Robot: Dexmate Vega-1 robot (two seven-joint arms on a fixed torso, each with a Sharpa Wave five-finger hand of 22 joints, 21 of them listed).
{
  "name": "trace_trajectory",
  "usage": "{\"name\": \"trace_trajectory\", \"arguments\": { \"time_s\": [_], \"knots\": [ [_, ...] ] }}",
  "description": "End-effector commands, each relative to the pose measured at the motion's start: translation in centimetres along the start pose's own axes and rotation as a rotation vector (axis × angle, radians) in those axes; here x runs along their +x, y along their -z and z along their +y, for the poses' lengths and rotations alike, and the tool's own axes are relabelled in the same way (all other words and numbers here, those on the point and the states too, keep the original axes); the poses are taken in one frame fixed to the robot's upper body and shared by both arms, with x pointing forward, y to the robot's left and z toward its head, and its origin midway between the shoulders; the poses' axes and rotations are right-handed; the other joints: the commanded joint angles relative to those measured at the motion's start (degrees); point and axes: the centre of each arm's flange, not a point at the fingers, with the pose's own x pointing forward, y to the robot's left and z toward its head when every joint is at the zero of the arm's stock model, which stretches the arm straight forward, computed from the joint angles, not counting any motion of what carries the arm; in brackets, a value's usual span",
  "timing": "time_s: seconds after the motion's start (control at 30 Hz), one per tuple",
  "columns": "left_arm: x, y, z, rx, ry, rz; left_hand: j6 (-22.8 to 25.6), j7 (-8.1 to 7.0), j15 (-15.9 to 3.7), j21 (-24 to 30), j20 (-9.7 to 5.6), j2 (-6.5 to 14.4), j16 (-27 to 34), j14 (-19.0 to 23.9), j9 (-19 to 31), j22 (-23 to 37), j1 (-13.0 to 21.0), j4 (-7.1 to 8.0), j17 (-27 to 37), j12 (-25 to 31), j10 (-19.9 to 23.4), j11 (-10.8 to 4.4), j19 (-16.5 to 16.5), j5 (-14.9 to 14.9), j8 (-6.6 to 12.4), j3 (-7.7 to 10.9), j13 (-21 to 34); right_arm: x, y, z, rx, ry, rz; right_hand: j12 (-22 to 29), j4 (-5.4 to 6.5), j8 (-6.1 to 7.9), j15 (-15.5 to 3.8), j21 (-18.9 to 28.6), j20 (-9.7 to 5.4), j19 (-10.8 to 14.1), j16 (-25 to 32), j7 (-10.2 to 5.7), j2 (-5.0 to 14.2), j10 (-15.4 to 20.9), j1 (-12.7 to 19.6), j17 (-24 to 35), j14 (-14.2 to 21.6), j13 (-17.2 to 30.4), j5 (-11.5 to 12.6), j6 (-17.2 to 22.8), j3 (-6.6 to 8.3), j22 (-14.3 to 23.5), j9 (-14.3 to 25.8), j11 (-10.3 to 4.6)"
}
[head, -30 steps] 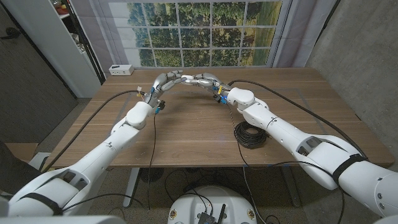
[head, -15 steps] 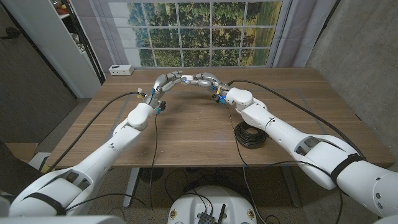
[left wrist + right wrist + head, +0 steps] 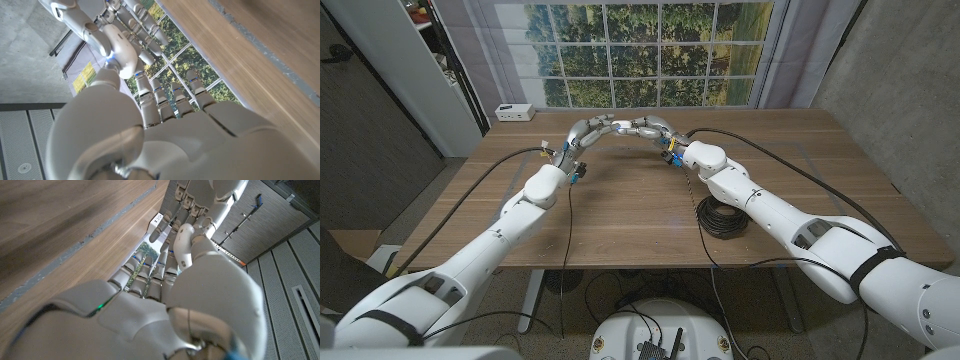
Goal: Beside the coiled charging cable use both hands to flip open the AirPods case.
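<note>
Wooden counter [image 3: 640, 200] with a window behind. Left hand [image 3: 588, 130] is raised at the far middle, fingers [image 3: 170, 97] lying side by side and reaching toward the other hand. Right hand [image 3: 648, 130] meets it, fingers [image 3: 150, 272] likewise close together. A small white object, most likely the AirPods case, is pinched between the two sets of fingertips; cannot tell whether its lid is up. Coiled charging cable [image 3: 723, 215] lies well back from the fingers, by the right forearm. Judgement: mid-task, hands joined, opening unconfirmed.
</note>
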Motion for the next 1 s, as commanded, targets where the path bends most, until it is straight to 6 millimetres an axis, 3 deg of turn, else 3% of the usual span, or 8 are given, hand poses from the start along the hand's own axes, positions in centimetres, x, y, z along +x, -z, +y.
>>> {"name": "trace_trajectory", "arguments": {
  "time_s": [0.03,0.2,0.5,0.7,1.0],
  "knots": [
    [0.04,-0.41,0.2,0.0,0.079,0.009,-1.96,-0.06,-0.72,-0.37,0.17,-1.38,-0.41,-1.11,0.38,0.1,-1.09,0.23,0.34,-0.62,-1.65,1.13,-0.69,0.34,-0.87,-0.99,0.26,-0.19,0.28,-0.47,-0.025,0.009,0.004,0.32,-0.11,0.97,-7.5,0.0,-0.18,0.8,0.44,-5.7,0.89,1.28,0.59,0.35,0.55,0.31,-0.15,6.44,0.45,0.29,2.31,-0.96],
    [0.14,-0.73,0.32,-0.003,0.105,0.016,-3.37,0.15,0.01,-0.46,0.38,-1.56,-0.65,-2.07,0.62,0.04,-1.15,0.28,0.37,-1.03,-2.76,1.81,-0.84,0.89,-1.51,-1.49,0.34,-0.33,0.38,-0.91,-0.047,0.006,0.008,0.4,-0.16,1.38,-7.91,-0.11,-0.26,0.65,0.52,-6.17,0.88,1.72,0.91,0.45,0.52,0.43,-0.27,7.05,0.48,0.3,2.77,-1.02],
    [0.13,-0.96,0.44,-0.016,0.114,0.012,-2.59,-0.04,0.2,-0.43,0.69,-0.07,-0.19,-1.23,1.02,0.01,-0.15,0.18,0.44,-0.74,-2.14,0.93,-0.77,1.55,-1.2,-0.95,0.42,-0.48,0.46,-1.07,-0.091,-0.012,0.008,0.15,-0.06,1.63,-8.55,-0.3,-0.51,0.2,0.52,-6.65,0.86,1.39,1.06,0.61,0.14,0.6,-0.37,7.14,0.39,0.31,3.36,-1.42],
    [0.13,-0.96,0.51,-0.022,0.115,0.01,-2.15,-0.19,0.16,-0.39,0.8,0.26,0.16,-0.42,1.27,-0.01,-0.15,0.3,0.48,-0.44,-1.44,1.29,-0.67,1.74,-1.03,-1.09,0.47,-0.57,0.6,-1.14,-0.103,-0.013,0.014,0.1,-0.04,1.74,-8.95,-0.37,-0.72,-0.04,0.56,-6.58,0.84,1.5,1.24,0.69,-0.01,0.73,-0.41,7.1,0.34,0.32,3.75,-1.83],
    [-0.14,-0.88,0.71,-0.036,0.111,0.009,-1.79,0.65,-0.22,-0.2,0.73,0.82,0.58,0.53,1.66,-0.02,-1.03,1.03,0.62,-0.06,-0.57,1.16,-0.23,1.89,-0.84,-1.61,0.57,-0.68,0.87,-1.42,-0.122,-0.009,0.025,-0.01,-0.02,1.74,-9.43,-0.38,-0.87,-0.17,0.62,-6.73,0.72,1.51,1.43,0.75,-0.14,0.89,-0.44,7.32,0.21,0.32,3.89,-1.94]
  ]
}}
